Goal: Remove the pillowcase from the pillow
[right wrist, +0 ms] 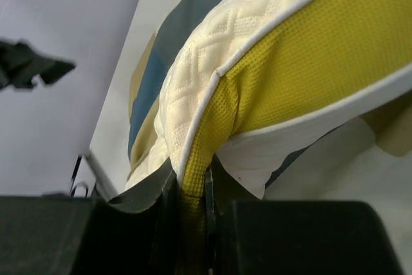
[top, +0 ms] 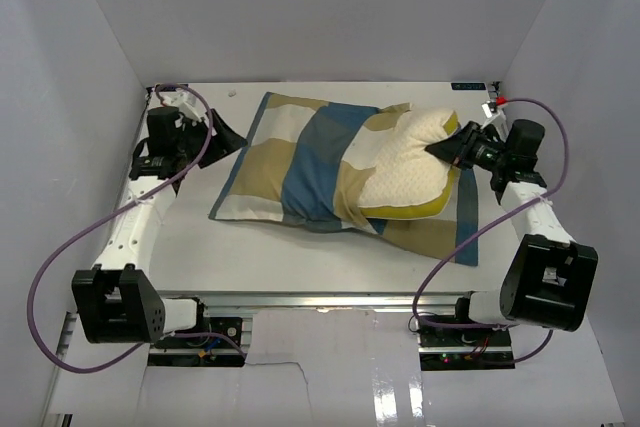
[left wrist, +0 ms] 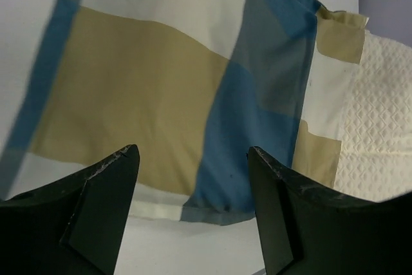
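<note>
Pinching pillow edge w/ right gripper; left gripper spread near pillowcase.

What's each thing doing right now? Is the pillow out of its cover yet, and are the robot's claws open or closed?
pillowcase: left end flat and empty, right end lying under the bare part of the pillow.
pillow: partly out, its cream end sticking out on the right.
left gripper: open, holding nothing, facing the pillowcase.
right gripper: shut on the pillow's yellow edge.
</note>
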Controlling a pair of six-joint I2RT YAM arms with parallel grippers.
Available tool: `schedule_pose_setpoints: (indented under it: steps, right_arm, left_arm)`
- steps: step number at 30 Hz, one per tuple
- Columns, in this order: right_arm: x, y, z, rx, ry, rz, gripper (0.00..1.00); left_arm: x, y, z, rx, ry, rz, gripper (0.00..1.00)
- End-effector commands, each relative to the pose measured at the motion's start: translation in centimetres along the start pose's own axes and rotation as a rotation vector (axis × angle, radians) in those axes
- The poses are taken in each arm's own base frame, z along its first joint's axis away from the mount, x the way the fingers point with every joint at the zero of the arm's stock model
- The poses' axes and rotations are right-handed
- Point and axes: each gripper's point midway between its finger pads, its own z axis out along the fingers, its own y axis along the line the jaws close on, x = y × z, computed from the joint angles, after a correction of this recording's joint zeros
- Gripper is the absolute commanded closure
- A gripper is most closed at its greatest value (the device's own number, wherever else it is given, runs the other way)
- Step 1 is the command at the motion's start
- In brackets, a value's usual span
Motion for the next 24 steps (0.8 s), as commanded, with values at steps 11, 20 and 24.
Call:
schedule_pose_setpoints:
  steps: [11,20,24]
  right_arm:
    - [8.5,8.1,2.0,-0.365,0.222,-0.264,0.92]
    - [11.5,6.7,1.9,-0.339,0.197,-0.222,0.92]
    - [11.3,5.6,2.4,-0.286,0.178,-0.21,0.92]
  left_arm:
    - [-1.1,-1.9,9.5,-0.126,0.204,0.265,0.18]
    - [4.4,0.9,12.9,-0.287,0.363,0.337,0.23]
    - [5.2,4.1,13.2,-0.433,0.39,0.353,0.42]
